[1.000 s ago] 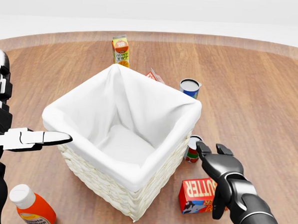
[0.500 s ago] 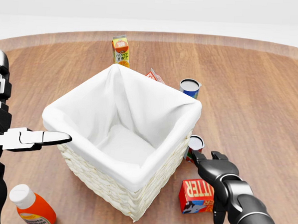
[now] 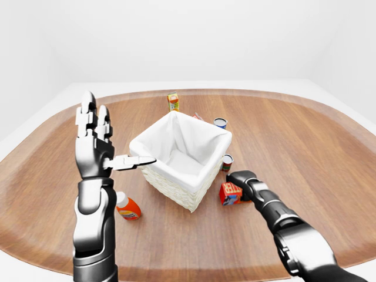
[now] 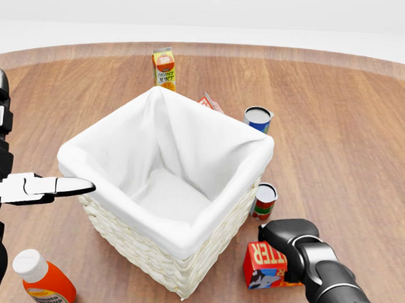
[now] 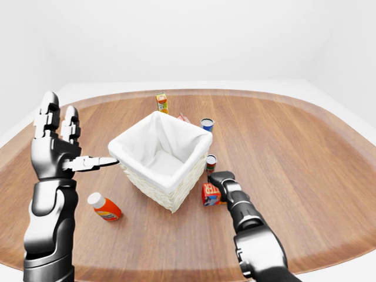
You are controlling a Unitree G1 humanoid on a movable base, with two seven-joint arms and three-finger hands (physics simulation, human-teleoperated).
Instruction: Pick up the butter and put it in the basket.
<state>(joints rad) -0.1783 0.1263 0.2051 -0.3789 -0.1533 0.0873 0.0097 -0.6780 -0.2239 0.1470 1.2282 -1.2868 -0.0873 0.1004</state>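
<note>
The black right hand, open a second ago, has dropped and curls over the red butter carton beneath it, grasp unconfirmed; the white-lined wicker basket stands left, left hand open

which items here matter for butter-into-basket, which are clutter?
Job:
butter, red box under the right hand
basket, white-lined

Lying about:
orange juice carton
blue can
small can beside the basket
orange bottle
small carton behind the basket
</note>
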